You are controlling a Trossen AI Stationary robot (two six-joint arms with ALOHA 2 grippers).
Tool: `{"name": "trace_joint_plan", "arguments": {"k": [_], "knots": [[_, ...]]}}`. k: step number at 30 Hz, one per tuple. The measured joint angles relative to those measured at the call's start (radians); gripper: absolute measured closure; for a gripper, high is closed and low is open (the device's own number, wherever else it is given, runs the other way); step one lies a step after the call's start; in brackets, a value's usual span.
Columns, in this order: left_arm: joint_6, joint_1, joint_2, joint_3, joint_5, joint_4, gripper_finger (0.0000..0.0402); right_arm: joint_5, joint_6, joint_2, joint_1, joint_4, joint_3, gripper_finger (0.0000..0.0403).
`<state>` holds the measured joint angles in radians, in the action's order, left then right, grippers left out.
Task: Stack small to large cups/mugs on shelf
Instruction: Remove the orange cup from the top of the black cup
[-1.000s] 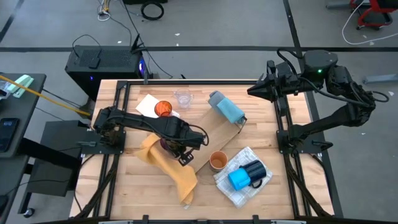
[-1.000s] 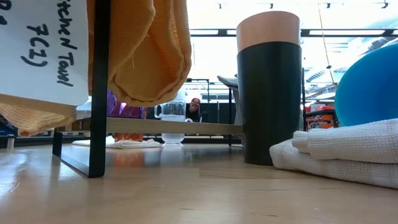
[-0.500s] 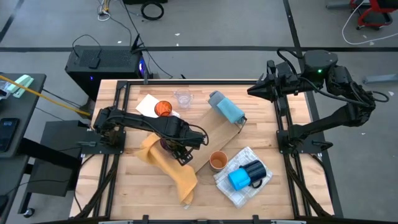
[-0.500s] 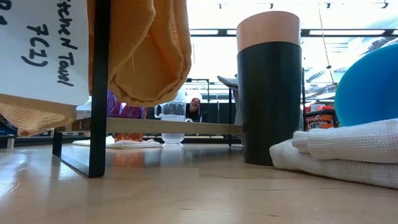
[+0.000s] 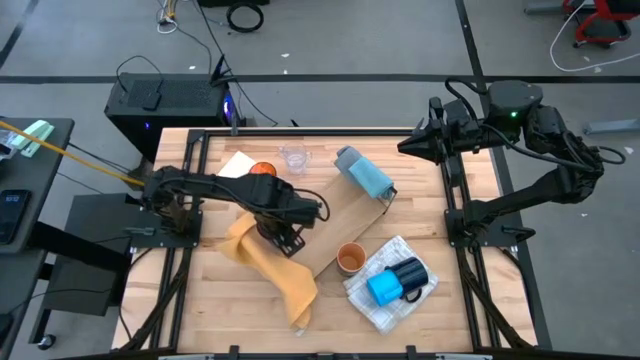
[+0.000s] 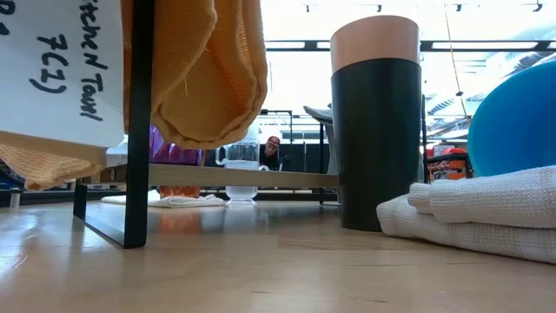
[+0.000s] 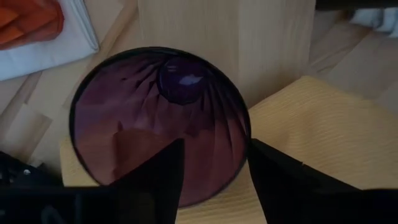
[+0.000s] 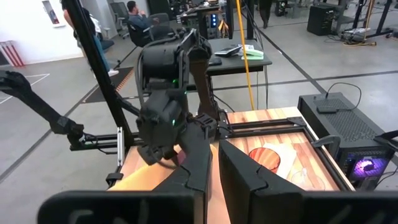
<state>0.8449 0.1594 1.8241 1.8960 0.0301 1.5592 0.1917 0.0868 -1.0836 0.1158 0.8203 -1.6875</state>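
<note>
The left gripper [image 7: 211, 171] hangs spread over the purple cup [image 7: 158, 121], which stands on the shelf board [image 5: 335, 225] beside the yellow towel [image 5: 275, 270] — gripping nothing. Risk: a finger catches the rim on lifting and tips it — the right gripper [image 5: 405, 146], nearly closed and empty, waits at the table's far right corner.

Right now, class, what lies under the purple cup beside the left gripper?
The purple cup stands on the wooden shelf board, its rim beside the yellow towel. Whatever lies directly beneath its base is covered.
</note>
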Motion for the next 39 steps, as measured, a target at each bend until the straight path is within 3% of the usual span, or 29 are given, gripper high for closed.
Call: {"name": "trace_joint_plan", "arguments": {"k": [13, 16, 19, 22, 25, 32, 36, 39], "knots": [[-0.015, 0.001, -0.007, 0.181, -0.046, 0.007, 0.0225, 0.0, 0.0, 0.0, 0.0, -0.001, 0.0, 0.0362], [-0.052, 0.001, -0.007, 0.26, -0.137, -0.024, 0.0223, 0.0, 0.0, 0.0, 0.0, -0.001, 0.0, 0.0362], [-0.125, 0.001, -0.007, 0.353, -0.295, -0.098, 0.0225, 0.0, 0.0, 0.0, 0.0, -0.001, 0.0, 0.0362], [-0.211, -0.001, -0.009, 0.415, -0.452, -0.224, 0.0227, 0.0, -0.001, 0.0, 0.0, -0.002, 0.0, 0.0362], [-0.291, -0.021, -0.008, 0.435, -0.531, -0.36, 0.0222, 0.0, -0.005, 0.0, 0.0, -0.002, 0.0, 0.0362], [-0.373, -0.087, -0.006, 0.396, -0.528, -0.62, 0.0198, 0.0, -0.01, 0.016, 0.0, -0.001, 0.0, 0.0362], [-0.412, -0.065, -0.004, 0.321, -0.363, -0.889, 0.0188, -0.01, -0.015, 0.047, 0.0, 0.002, 0.0, 0.0362], [-0.376, -0.052, -0.005, 0.262, -0.259, -0.959, 0.0186, -0.034, -0.02, 0.08, 0.0, 0.002, 0.0, 0.0362]]}}
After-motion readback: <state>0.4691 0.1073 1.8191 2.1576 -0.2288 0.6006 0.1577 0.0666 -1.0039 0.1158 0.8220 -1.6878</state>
